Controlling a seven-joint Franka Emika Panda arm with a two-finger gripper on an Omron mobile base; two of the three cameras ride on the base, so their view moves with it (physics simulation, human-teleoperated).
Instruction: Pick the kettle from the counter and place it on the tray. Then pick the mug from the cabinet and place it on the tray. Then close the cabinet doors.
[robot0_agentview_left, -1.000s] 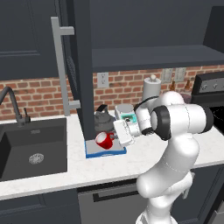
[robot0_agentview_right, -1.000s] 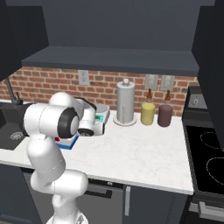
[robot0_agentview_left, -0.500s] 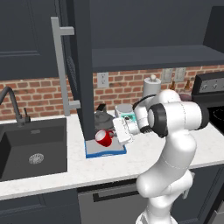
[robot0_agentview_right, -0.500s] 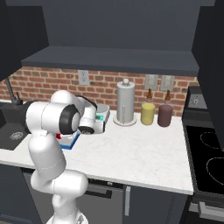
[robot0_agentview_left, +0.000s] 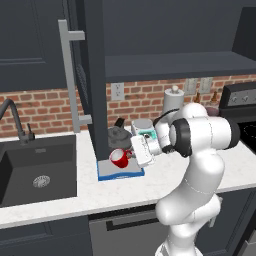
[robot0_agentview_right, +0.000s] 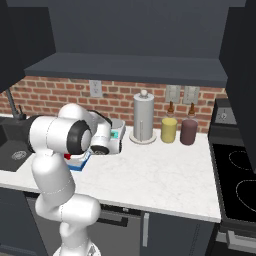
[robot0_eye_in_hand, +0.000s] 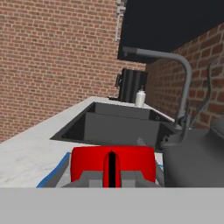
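Holding the mug (robot0_agentview_left: 119, 158) in closed jaws, the gripper (robot0_agentview_left: 131, 156) hangs over the tray (robot0_agentview_left: 120, 172), beside the kettle (robot0_agentview_left: 118, 136), for placement.

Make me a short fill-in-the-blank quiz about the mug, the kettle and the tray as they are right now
1. The gripper is shut on the ____ mug.
2. The kettle sits behind the ____.
3. The tray has a ____ rim.
4. The cabinet doors are ____.

Missing words: red; tray; blue; open
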